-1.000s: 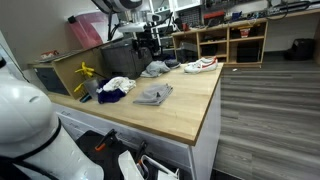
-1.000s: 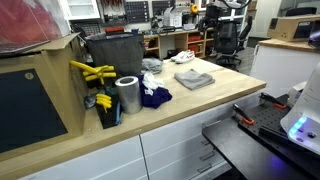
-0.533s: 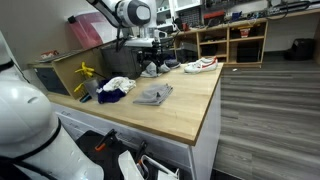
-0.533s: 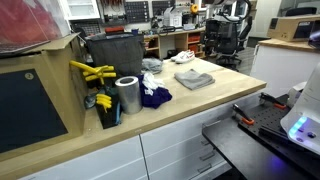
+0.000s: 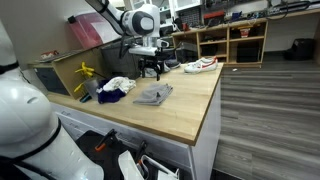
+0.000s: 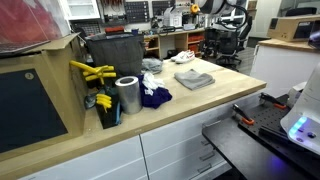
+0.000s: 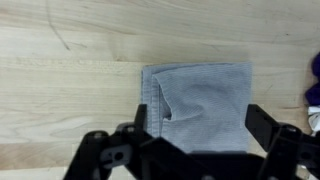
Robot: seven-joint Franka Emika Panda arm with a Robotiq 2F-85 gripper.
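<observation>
**Open gripper hanging over a folded cloth**

The gripper [image 7: 200,112] is hanging with its jaws spread wide, and it is holding nothing and touching nothing. In the wrist view, 1 finger [image 7: 140,112] is standing over the left edge of the grey folded cloth [image 7: 200,98], while the other is sitting out past the right edge, so the cloth is filling nearly the whole gap between them.

The cloth is lying flat on the wooden workbench [image 7: 70,60], with 1 corner of its top layer turned over.

In an exterior view, the gripper [image 5: 150,68] is showing as a dark shape pointing down above the cloth [image 5: 153,95], with clear air between the 2. That view is also taking in a white-and-red sneaker [image 5: 200,65] further along the bench, well apart from the cloth.

An exterior view from the opposite end is showing the cloth [image 6: 193,79] near the far edge of the bench. Closer in, a blue cloth [image 6: 153,97] is lying just beside a metal can [image 6: 127,95], with yellow clamps [image 6: 92,72] sitting on the can's other side. There the gripper is blending into the dark clutter behind it, and I cannot make out its jaws.

The wrist view is catching only a sliver of blue [image 7: 314,92] at its right edge.
</observation>
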